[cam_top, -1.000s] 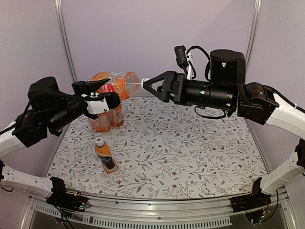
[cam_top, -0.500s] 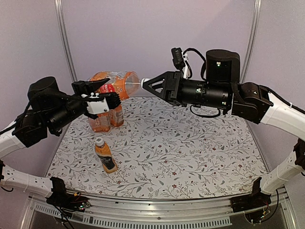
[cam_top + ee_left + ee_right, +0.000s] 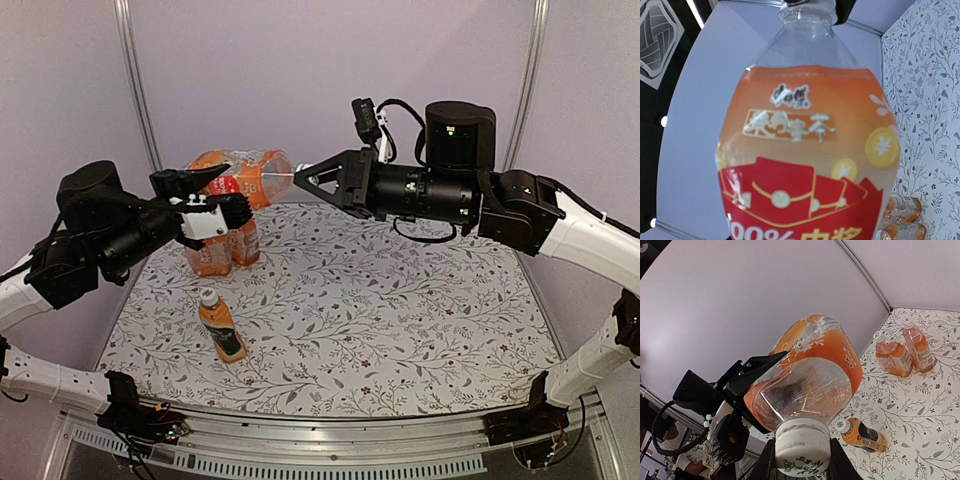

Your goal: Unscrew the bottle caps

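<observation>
A large clear bottle of orange drink [image 3: 240, 175] with a red and orange label [image 3: 805, 150] hangs sideways in the air at the back left. My left gripper [image 3: 213, 196] is shut on its body; one black finger [image 3: 752, 371] lies along its side. The bottle fills the left wrist view and hides that gripper's fingers there. Its white cap [image 3: 802, 447] points right. My right gripper [image 3: 298, 178] is shut on this cap, a black finger [image 3: 766, 465] pressed against each side.
Two more orange-drink bottles [image 3: 222, 250] with white caps stand at the back left of the flowered table [image 3: 400, 320], under the held bottle. A small dark-labelled bottle [image 3: 220, 325] with a white cap [image 3: 842, 426] is nearer the front left.
My right gripper has closed from open onto the big bottle's cap and shifted slightly left. The left arm and the bottle have stayed still.
</observation>
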Controlling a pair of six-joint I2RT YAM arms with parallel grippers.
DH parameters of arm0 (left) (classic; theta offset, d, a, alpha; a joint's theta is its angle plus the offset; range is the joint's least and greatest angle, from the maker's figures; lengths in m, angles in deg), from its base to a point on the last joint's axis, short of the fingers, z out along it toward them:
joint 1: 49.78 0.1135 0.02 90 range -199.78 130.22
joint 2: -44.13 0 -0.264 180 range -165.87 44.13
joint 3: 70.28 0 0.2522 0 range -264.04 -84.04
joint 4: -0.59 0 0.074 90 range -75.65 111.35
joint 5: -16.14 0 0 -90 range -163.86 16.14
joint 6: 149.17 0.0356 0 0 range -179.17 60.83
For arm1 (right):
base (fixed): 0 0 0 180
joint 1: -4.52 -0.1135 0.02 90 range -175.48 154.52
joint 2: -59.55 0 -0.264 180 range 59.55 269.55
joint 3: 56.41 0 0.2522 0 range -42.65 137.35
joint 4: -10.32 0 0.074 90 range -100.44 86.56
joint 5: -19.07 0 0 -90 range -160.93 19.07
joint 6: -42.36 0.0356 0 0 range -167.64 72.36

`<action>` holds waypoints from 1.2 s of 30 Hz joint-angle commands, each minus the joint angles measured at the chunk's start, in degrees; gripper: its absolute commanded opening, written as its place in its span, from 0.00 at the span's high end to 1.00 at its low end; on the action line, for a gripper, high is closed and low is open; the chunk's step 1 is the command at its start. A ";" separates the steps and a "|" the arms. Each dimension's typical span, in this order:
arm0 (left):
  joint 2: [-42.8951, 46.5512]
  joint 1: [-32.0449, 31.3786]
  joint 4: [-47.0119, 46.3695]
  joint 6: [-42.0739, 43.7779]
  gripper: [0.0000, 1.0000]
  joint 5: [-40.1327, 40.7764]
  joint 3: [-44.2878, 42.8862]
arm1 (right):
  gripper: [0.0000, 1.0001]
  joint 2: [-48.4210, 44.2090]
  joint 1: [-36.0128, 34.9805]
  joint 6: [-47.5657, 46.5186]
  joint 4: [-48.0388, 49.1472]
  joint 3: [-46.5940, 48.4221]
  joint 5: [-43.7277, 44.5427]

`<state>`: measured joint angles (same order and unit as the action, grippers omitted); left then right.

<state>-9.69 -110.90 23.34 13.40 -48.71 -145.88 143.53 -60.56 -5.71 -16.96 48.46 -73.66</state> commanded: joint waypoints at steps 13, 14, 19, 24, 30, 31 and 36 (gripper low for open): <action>0.65 -0.94 30.12 -15.47 0.80 -16.21 -9.30 | 1.00 0.60 -12.91 -65.28 -20.92 4.58 6.29; 0.77 -0.94 30.78 -15.53 0.80 -16.78 -9.45 | 1.00 0.37 -13.30 -70.28 -21.20 4.68 5.67; 0.79 -0.94 34.88 -15.92 0.80 -19.50 -10.18 | 1.00 -0.01 -16.53 -88.15 -20.43 4.81 10.80; 0.90 -0.96 35.54 -15.77 0.80 -20.07 -9.98 | 1.00 1.74 -19.24 -102.56 -16.19 4.95 20.83; 1.01 -0.95 35.50 -16.09 0.80 -19.39 -9.83 | 1.00 2.09 -19.56 -106.78 -13.18 3.85 22.67; 1.09 -0.94 35.43 -16.13 0.80 -19.16 -9.79 | 1.00 1.81 -19.53 -106.46 -12.03 3.07 22.90; 1.33 -0.93 33.26 -15.76 0.79 -17.40 -9.15 | 0.11 -0.39 -19.55 -100.62 -5.85 -0.64 24.48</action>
<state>-7.95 -111.27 56.72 -3.10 -67.09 -155.35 144.67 -79.12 -108.31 -29.20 50.21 -49.85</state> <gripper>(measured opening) 0.367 0.538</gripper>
